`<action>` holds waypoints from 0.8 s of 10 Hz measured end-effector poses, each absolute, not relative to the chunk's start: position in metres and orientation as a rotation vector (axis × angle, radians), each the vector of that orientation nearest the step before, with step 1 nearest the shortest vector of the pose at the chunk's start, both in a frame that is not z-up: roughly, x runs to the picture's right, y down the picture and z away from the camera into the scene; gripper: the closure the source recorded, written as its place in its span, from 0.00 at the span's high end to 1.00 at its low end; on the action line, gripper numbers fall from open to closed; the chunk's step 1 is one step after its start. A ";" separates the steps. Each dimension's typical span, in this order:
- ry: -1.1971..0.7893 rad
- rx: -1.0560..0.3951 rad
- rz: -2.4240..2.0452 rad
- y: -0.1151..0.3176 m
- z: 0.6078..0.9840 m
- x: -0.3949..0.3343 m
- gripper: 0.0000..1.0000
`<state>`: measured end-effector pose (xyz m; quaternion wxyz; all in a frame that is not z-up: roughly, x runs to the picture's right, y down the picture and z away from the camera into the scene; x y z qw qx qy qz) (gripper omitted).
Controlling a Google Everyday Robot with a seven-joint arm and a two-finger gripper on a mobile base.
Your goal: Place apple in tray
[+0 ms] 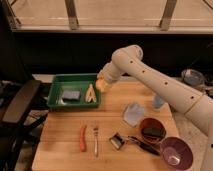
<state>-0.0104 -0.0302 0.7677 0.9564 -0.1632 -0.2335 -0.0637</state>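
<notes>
Single view. You look from beyond the table's (pixel 65 135) near edge, raised above it, tilted down and facing the far edge. The window rail (pixel 115 27) behind that edge fills the top of the frame. Distance is medium: nearly the whole top fits, from the near-left corner to the purple bowl (pixel 175 152) at the near-right corner. The chair (pixel 20 107) shows off the left edge. The arm (pixel 150 75) enters from the right. The claw (pixel 101 82) sits near the far edge, by the right rim of the tray (pixel 75 106), closed on the apple (pixel 102 86).
</notes>
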 end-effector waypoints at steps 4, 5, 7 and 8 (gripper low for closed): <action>-0.468 -0.322 -0.162 -0.034 0.772 -0.014 0.00; -0.476 -0.314 -0.187 -0.038 0.777 -0.019 0.00; -0.505 -0.300 -0.218 -0.057 0.802 -0.035 0.00; -0.516 -0.297 -0.229 -0.065 0.813 -0.042 0.00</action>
